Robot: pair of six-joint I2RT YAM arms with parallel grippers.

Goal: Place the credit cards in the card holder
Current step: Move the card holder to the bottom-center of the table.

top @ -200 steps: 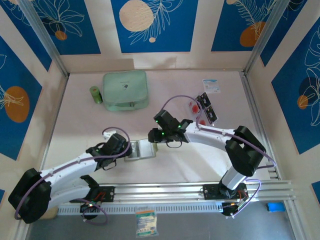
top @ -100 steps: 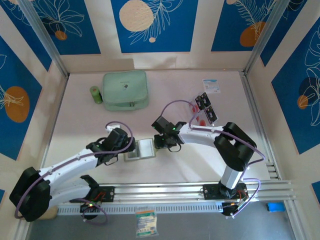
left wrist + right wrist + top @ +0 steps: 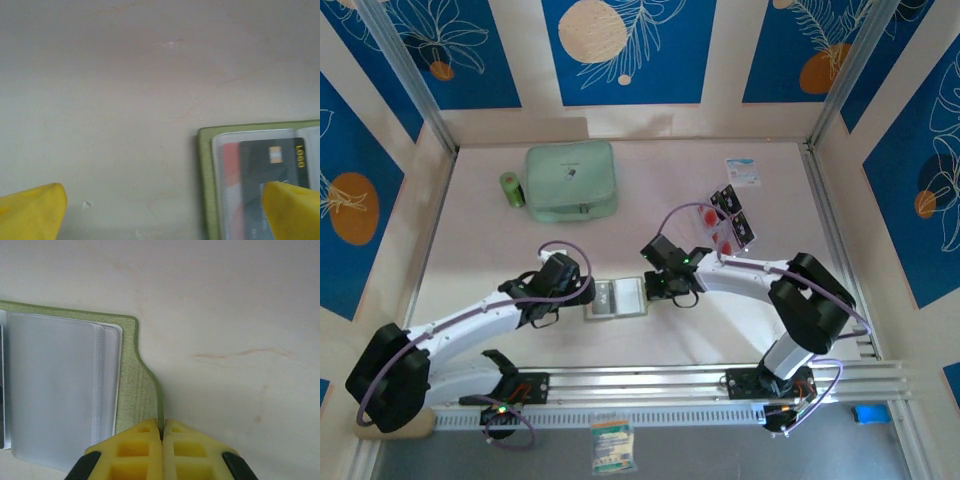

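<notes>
The olive-green card holder (image 3: 617, 298) lies open on the table between the two arms. Its clear sleeves (image 3: 55, 385) face up. In the left wrist view a black card with gold print (image 3: 272, 167) and a pale card with red (image 3: 230, 170) sit inside the sleeves. My right gripper (image 3: 162, 432) is shut on the thin green edge of the card holder (image 3: 131, 375) on its right side. My left gripper (image 3: 162, 215) is open and low over the table, at the holder's left edge (image 3: 204, 180). Loose credit cards (image 3: 725, 222), black and red-blotched, lie at the right rear.
A mint-green zip case (image 3: 571, 180) and a small green cylinder (image 3: 510, 189) stand at the back left. A white-and-blue packet (image 3: 741, 171) lies at the back right. Metal frame posts and patterned walls border the table.
My right gripper has come down and shut on the card holder's right edge. The holder has shifted a little to the right. My left gripper has followed it rightward and stayed open.
</notes>
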